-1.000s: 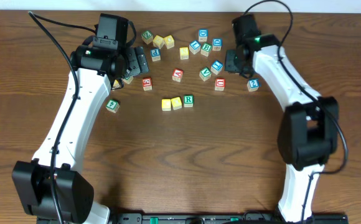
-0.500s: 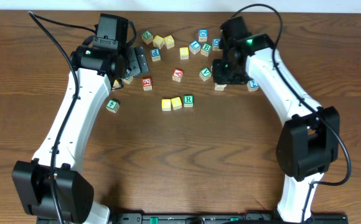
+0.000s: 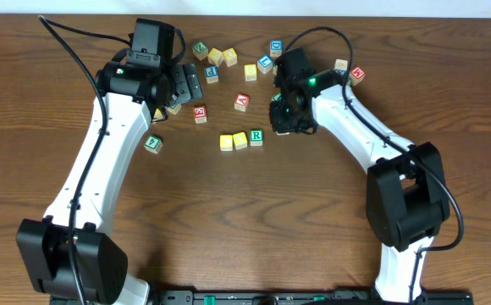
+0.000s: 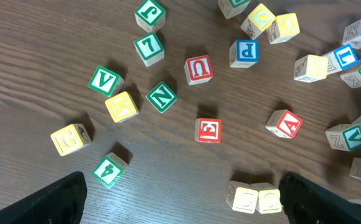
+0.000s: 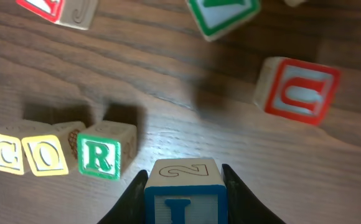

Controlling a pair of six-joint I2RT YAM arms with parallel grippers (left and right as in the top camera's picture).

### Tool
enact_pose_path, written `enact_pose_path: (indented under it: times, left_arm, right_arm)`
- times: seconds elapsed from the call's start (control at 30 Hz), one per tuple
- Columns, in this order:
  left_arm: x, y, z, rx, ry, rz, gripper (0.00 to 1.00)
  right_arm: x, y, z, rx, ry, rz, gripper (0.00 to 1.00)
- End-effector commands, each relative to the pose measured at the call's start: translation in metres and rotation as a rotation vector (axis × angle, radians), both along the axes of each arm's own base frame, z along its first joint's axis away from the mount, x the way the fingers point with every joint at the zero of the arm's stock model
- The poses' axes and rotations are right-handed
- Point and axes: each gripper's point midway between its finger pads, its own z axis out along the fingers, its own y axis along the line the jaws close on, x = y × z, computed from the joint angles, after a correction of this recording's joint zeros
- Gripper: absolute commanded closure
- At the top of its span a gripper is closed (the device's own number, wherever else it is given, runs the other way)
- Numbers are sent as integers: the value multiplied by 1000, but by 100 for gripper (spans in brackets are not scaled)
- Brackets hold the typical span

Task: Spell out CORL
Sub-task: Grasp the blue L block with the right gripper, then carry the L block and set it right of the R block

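Three cubes stand in a row on the table: a yellow C (image 5: 6,151), a yellow O (image 5: 45,155) and a green R (image 5: 99,155). From above, the R (image 3: 256,136) is the right end of that row. My right gripper (image 5: 185,177) is shut on a blue L cube (image 5: 183,199), held just right of the R and a little nearer the camera, with a gap between them. From above, the right gripper (image 3: 292,114) covers that cube. My left gripper (image 4: 190,202) is open high over the scattered cubes, and the C (image 4: 243,198) and O (image 4: 269,200) lie by its right finger.
Loose letter cubes lie scattered behind the row: a red U (image 5: 299,90), a green one (image 5: 224,15), a red E (image 4: 208,130), a red A (image 4: 284,123). A lone green cube (image 3: 152,143) sits to the left. Two more (image 3: 350,70) lie at the back right.
My right arm has swung left from the scattered cubes, carrying the blue cube toward the R end of the row. The left arm has not moved.
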Motion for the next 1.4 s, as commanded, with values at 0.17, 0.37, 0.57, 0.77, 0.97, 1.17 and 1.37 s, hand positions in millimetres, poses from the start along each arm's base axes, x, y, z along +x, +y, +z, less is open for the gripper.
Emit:
enact_pose_path:
  times: [0.17,0.37,0.57,0.77,0.97,1.17,1.37]
  left_arm:
    - [-2,5,2,13,-3,2,2]
    - [-2,5,2,13,-3,2,3]
    - [-2,5,2,12,-3,2,2]
    - [-2,5,2,13,-3,2,2]
    - [-2,5,2,13,-3,2,2]
    - [-2,5,2,12,-3,2,2]
    - [-2,5,2,13,-3,2,2]
  right_arm:
    - [-3,9,-17,-42,-55,-6,79]
    - [-3,8,-26,-52,-71,-76,79]
    - [-3,5,-31,-60,-68,-141,79]
    - [-6,8,-47,-73,-43,-141,77]
    - [-2,11,-50,-61,-55,-140,73]
    - [-1,13,-52,-61,-57,-135,74]
    - [-6,15,-52,-66,-47,-126,69]
